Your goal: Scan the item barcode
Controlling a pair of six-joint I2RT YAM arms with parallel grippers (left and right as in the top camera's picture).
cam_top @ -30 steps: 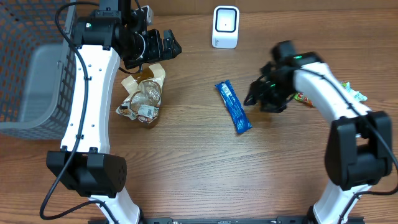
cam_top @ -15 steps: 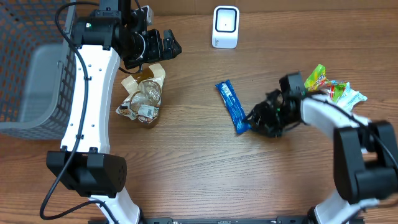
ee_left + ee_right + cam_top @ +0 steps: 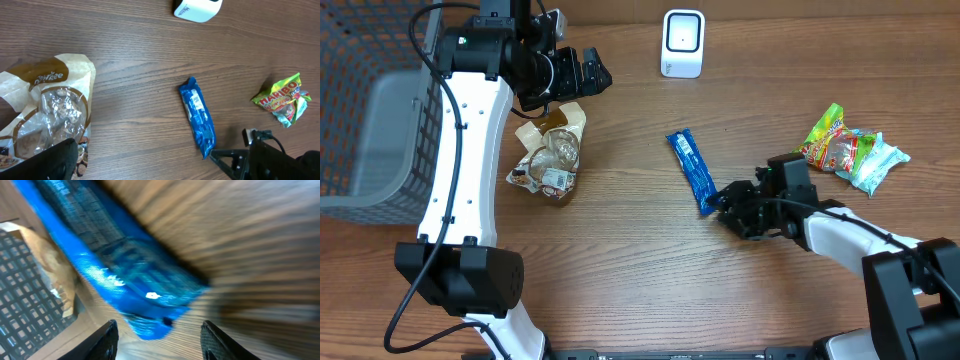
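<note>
Right jaws apart, blue bar (image 3: 696,172) tip between them, seemingly ungripped; left jaws wide, empty. Lift and scanner (image 3: 682,43) pass remain.

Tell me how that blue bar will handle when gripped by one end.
The blue bar lies flat and slim, so it is probably light and unlikely to roll. Its glossy, crinkled wrapper may slip or flex in the right tool.

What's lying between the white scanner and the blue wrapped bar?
Nothing. In the overhead view, only bare tabletop separates the white scanner from the blue wrapped bar.
</note>
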